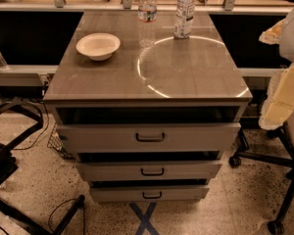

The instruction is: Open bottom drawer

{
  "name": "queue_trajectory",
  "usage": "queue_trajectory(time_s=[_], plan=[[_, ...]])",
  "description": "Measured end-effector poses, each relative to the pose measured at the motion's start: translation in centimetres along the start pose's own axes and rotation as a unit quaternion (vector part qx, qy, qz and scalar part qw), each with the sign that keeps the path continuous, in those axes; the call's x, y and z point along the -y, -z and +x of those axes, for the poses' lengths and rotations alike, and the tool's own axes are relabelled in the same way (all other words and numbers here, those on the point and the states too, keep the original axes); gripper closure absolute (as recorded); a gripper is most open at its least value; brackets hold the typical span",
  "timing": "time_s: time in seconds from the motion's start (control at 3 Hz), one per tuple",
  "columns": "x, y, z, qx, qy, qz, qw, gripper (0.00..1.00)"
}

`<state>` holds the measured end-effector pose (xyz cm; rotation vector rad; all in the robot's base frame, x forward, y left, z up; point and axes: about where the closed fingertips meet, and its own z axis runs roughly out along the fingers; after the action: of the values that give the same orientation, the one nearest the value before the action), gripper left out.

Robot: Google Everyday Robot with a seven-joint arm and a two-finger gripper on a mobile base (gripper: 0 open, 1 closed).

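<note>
The bottom drawer (112, 194) sits lowest below the front edge of the bench (196, 77), its dark handle (152, 195) centred and a thin dark gap above its front. The gripper is partly in view at the right edge, open and not at the drawer.

surface (196, 77): white bowl (98, 46) left, clear bottle (147, 14) and labelled bottle (185, 11) near back edge. floor: blue tape X (145, 218) bottom centre, chair base (279, 163) right, cables (63, 214) left.

Bottom drawer (149, 194) sits lowest; hand is partly in view at right.
</note>
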<state>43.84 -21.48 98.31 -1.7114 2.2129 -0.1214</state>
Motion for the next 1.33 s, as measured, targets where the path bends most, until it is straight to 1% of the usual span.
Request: queue_trajectory(time_s=[0.33,0.67,1.0,1.33], plan=[[0.0,0.0,0.0,0.0,0.0,0.0,1.0,0.0],[-1.0,-1.5,0.3,0.003,0.0,-0.002,1.0,0.0],[-4.0,-4.6,-0.1,0.008,0.027,0.021,0.9994,0.0],[-8.0,-9.9,-0.7,0.002,0.064,0.048,0.9968,0.0]])
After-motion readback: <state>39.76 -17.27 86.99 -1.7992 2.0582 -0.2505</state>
